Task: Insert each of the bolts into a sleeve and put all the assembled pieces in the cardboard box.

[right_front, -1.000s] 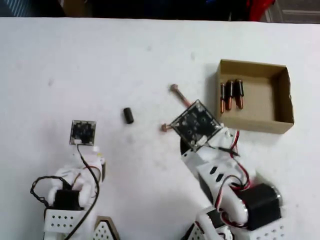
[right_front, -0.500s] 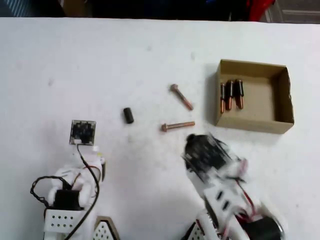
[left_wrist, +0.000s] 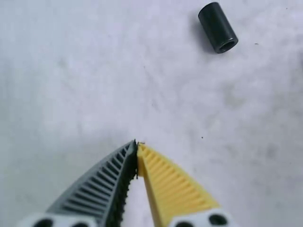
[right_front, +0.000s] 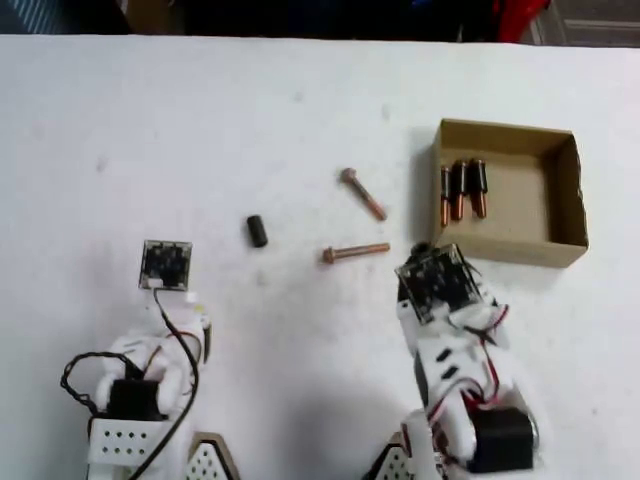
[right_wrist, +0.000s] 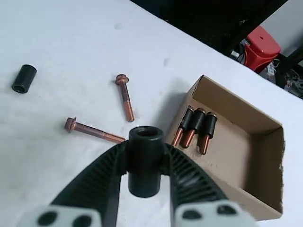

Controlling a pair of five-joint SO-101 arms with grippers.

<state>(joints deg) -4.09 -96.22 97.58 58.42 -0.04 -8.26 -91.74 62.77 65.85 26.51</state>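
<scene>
Two copper bolts lie on the white table: one (right_front: 362, 194) slanted, the other (right_front: 356, 252) roughly level below it; both show in the right wrist view (right_wrist: 125, 97) (right_wrist: 93, 131). A loose black sleeve (right_front: 258, 231) (left_wrist: 218, 27) lies to their left. My right gripper (right_wrist: 146, 163) is shut on another black sleeve (right_wrist: 144, 158), held upright above the table near the box. Its arm (right_front: 440, 285) sits just below the cardboard box (right_front: 560, 195), which holds three assembled pieces (right_front: 461, 189) (right_wrist: 195, 126). My left gripper (left_wrist: 137, 147) is shut with nothing in it, below and left of the loose sleeve.
The left arm (right_front: 165, 265) rests at the front left. The table's far edge (right_front: 300, 38) borders a dark background. Open white surface spreads across the left and back of the table.
My right arm pulled back from over the bolts toward the front, then shifted right to below the box. The left arm stayed still.
</scene>
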